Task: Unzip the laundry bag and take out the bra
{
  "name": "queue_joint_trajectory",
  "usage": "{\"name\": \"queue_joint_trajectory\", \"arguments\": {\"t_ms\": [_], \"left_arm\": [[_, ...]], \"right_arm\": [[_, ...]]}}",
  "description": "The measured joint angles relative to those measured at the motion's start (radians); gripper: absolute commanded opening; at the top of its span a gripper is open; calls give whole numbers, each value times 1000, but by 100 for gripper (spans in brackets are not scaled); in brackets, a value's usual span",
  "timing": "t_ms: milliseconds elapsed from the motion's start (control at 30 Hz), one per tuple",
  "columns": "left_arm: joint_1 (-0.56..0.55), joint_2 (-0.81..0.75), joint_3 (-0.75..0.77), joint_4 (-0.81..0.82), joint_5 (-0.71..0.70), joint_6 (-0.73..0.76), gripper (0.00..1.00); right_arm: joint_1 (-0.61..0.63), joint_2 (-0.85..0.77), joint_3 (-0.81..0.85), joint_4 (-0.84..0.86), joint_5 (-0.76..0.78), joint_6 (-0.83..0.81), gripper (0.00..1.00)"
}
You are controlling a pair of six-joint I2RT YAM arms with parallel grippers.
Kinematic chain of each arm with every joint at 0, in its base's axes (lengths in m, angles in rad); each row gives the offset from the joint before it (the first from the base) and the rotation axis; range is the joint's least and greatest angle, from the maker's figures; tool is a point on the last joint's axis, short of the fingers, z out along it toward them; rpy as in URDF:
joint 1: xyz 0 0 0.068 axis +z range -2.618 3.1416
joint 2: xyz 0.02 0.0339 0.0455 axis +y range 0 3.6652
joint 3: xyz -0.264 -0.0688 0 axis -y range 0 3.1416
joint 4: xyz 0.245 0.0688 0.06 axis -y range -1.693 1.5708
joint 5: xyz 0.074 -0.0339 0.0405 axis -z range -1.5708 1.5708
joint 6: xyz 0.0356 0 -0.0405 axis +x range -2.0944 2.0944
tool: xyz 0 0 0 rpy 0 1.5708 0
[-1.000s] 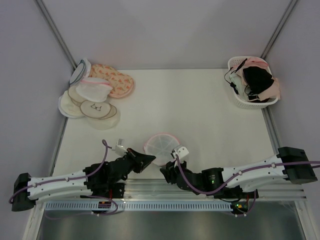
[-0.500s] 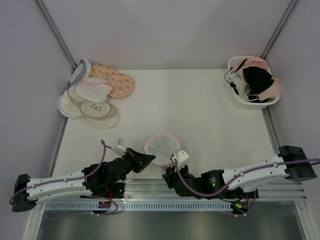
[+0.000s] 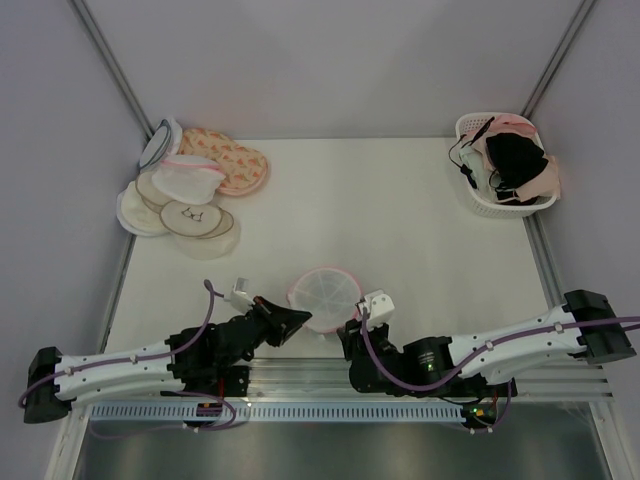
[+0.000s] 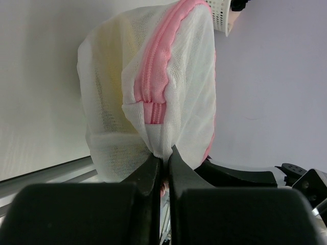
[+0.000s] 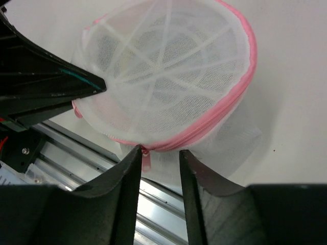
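The laundry bag (image 3: pixel 322 292) rests on the worktop (image 3: pixel 400 220), directly ahead of both pincers and between them. The left pincer (image 4: pixel 164 158) is clamped shut on a fold of the bag's mesh, just beside the end of the pink zipper (image 4: pixel 158 76). From this pincer the zipper runs straight ahead, up over the dome. The right pincer (image 5: pixel 158 155) is partly open and grips nothing. The bag's lid (image 5: pixel 163 66) faces it. Here the zipper's long axis lies crosswise to the gap. The zipper pull (image 5: pixel 146 159) hangs inside the gap, close to the finger nearer the left pincer. The right arm is therefore judged better placed to take the pull.
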Motion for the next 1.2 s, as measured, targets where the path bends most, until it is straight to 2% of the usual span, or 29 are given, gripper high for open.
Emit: {"name": "queue_joint_trajectory", "arguments": {"t_ms": [100, 233, 533, 733, 833, 1000, 1033, 1067, 1100, 1200], "left_arm": [[0, 13, 0, 0, 0, 0, 2], [0, 13, 0, 2, 0, 0, 2], [0, 13, 0, 8, 7, 0, 2], [0, 20, 0, 22, 8, 0, 2], [0, 23, 0, 24, 9, 0, 2], [0, 24, 0, 29, 10, 0, 2], [0, 23, 0, 30, 10, 0, 2], [0, 23, 0, 30, 10, 0, 2], [0, 22, 0, 30, 10, 0, 2], [0, 19, 0, 34, 15, 0, 2]], "right_arm": [[-2, -5, 0, 12, 22, 3, 39], [-7, -10, -3, 27, 22, 3, 44], [-8, -36, -89, 145, -57, 7, 43], [-9, 16, -93, 216, -87, 4, 42], [-8, 34, -84, 220, -76, -2, 38], [-8, 44, -39, 179, -15, 12, 23], [-8, 44, -31, 161, -5, 20, 18], [-8, 43, -27, 150, 3, 26, 4], [-8, 41, -25, 134, 10, 31, 0], [-8, 20, -25, 89, 11, 58, 0]]}}
